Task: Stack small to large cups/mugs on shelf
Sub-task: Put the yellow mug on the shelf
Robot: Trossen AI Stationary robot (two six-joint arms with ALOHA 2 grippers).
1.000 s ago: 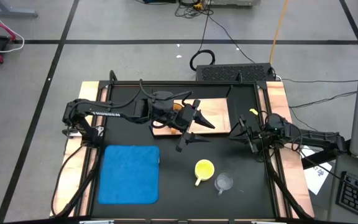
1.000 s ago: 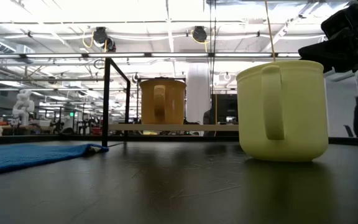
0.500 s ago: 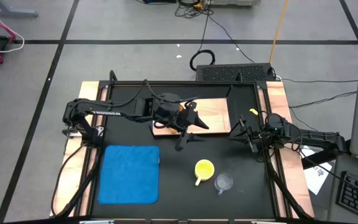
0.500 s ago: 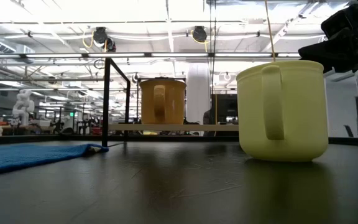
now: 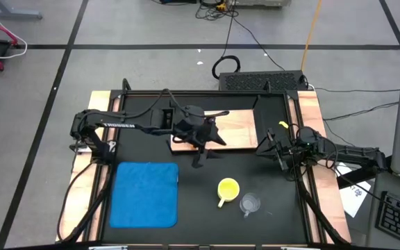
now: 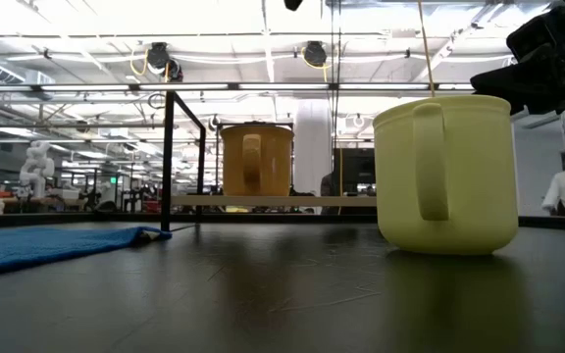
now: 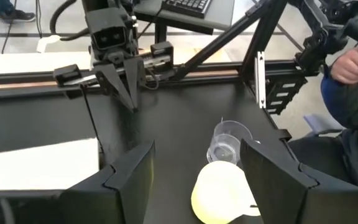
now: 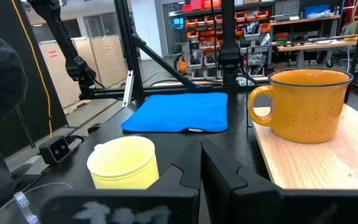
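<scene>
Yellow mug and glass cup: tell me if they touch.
Apart. The high view shows a strip of black table between the yellow mug and the glass cup.

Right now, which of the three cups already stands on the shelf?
Only the orange-brown mug; it stands upright on the shelf. The yellow mug and clear glass cup sit on the black table.

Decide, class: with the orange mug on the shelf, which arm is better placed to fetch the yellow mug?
Probably the left. Its open gripper hangs by the shelf, fingers framing the yellow mug. The right gripper waits at the table's right edge.
</scene>
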